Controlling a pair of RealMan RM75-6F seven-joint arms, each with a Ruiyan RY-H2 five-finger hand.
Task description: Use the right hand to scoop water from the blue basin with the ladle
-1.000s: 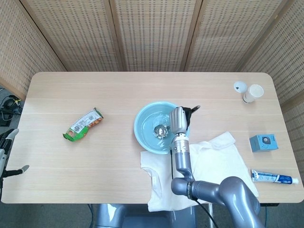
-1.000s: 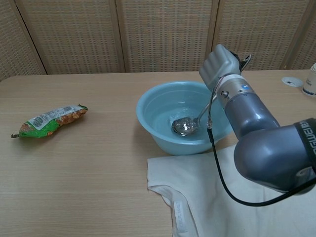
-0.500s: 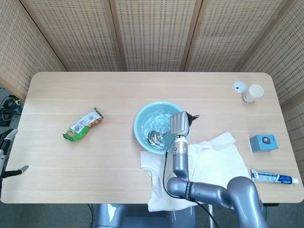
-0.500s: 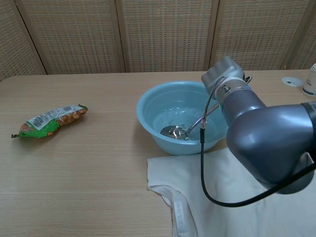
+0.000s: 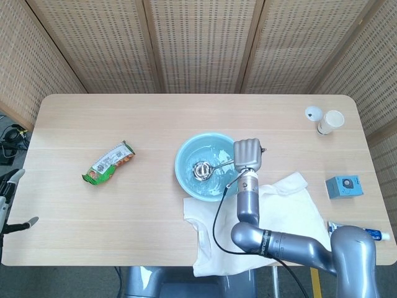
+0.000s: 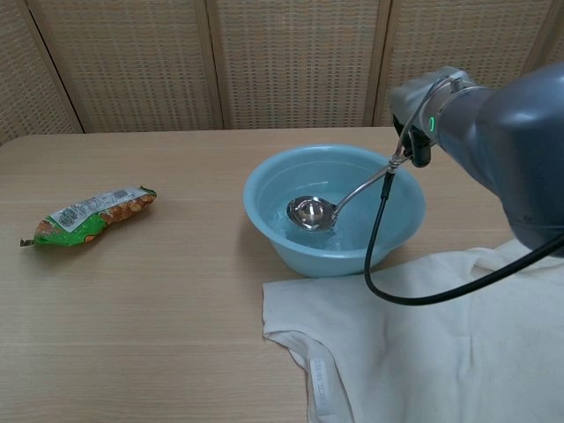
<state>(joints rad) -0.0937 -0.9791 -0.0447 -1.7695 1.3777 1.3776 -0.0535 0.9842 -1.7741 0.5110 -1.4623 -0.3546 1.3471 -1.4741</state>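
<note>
The blue basin (image 5: 186, 155) (image 6: 273, 181) holds water near the table's middle. My right hand (image 5: 248, 154) (image 6: 421, 115) grips the handle of a metal ladle (image 5: 202, 169) (image 6: 308, 212) above the basin's right rim. The ladle's bowl hangs level inside the basin, at the water surface. Its thin handle slopes up to the right into my fist. My left hand (image 5: 11, 202) shows only at the far left edge of the head view, off the table, fingers apart and holding nothing.
A white cloth (image 5: 279, 214) (image 6: 423, 344) lies in front of the basin under my right arm. A green snack packet (image 5: 108, 163) (image 6: 88, 214) lies at the left. A paper cup (image 5: 332, 120), a lid (image 5: 313, 113), a blue box (image 5: 344, 187) and a toothpaste tube (image 5: 360, 232) sit at the right.
My right hand has moved slightly right and turned, bringing the ladle's bowl level at the water surface. The left hand has not moved.
</note>
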